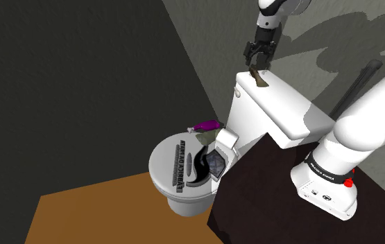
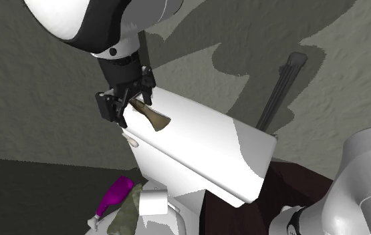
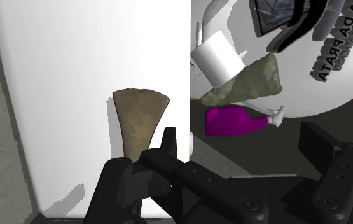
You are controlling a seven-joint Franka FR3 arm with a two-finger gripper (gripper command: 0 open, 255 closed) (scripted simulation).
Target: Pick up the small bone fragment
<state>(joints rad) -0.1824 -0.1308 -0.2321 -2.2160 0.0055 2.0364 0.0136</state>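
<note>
Tan-brown and flared like a wedge, the small bone fragment (image 3: 140, 118) lay flat on the white lid of the toilet tank (image 1: 284, 111), toward the end of the lid away from the stand (image 1: 274, 194). The black gripper (image 2: 125, 100) hung close above it with its two fingers spread well apart and nothing between them under pressure, so the bone was not yet held. In the wrist view the fragment's broad end pointed away from the hand, while its narrow shaft ran in under one finger (image 3: 127, 184) rather than down the middle of the gap; the other finger stood far off to the side, out past the edge of the lid. Whether any fingertip touched the lid could not be told. Below the tank sat a purple bottle (image 3: 232, 121), a white cylinder (image 3: 216, 57) and an olive-grey rag (image 3: 251, 83) near the lettered toilet seat cover (image 1: 184, 163), all well apart from the bone. By my reading, the step in hand was the final alignment before the grasp, with reaching largely done and closing not begun. The next move seemed to call for a sideways shift to bring the shaft midway between the fingers, then a short descent and a closing across the bone's narrow part, since the thin, flat piece offered little to grip above the lid.
</note>
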